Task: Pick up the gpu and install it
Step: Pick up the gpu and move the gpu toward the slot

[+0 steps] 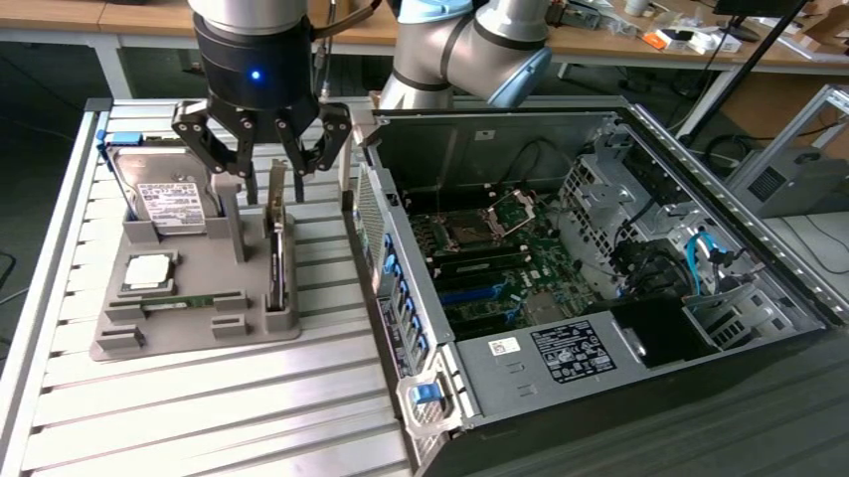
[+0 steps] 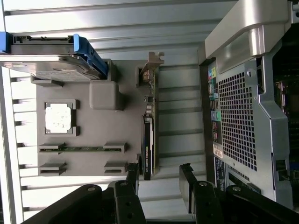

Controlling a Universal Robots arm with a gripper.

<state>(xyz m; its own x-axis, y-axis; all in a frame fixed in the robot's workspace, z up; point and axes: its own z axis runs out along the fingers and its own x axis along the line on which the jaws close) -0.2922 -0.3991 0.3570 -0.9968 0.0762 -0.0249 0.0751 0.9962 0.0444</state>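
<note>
1. The black metal-fingered gripper [image 1: 272,171] hangs with its fingers spread wide, gripping nothing.
2. Directly below it stands the gpu [image 1: 276,243], a thin black circuit card with a silver end bracket, edge-on in a slot of the grey plastic holder tray [image 1: 186,343] (a silver hard drive [image 1: 166,194] stands alongside).
3. The tray rests on the ribbed metal counter [image 1: 199,427], beside the open black computer case [image 1: 464,149].
</note>
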